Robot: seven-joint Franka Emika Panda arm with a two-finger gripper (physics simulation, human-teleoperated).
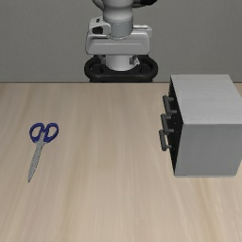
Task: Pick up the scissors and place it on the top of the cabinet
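We see the scissors point(38, 148) lying flat on the worktop point(104, 194), well apart from the cabinet point(206, 118). Whether the pincer point(118, 43) is open, we cannot tell.

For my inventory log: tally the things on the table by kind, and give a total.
Scissors: 1
Cabinet: 1
Total: 2
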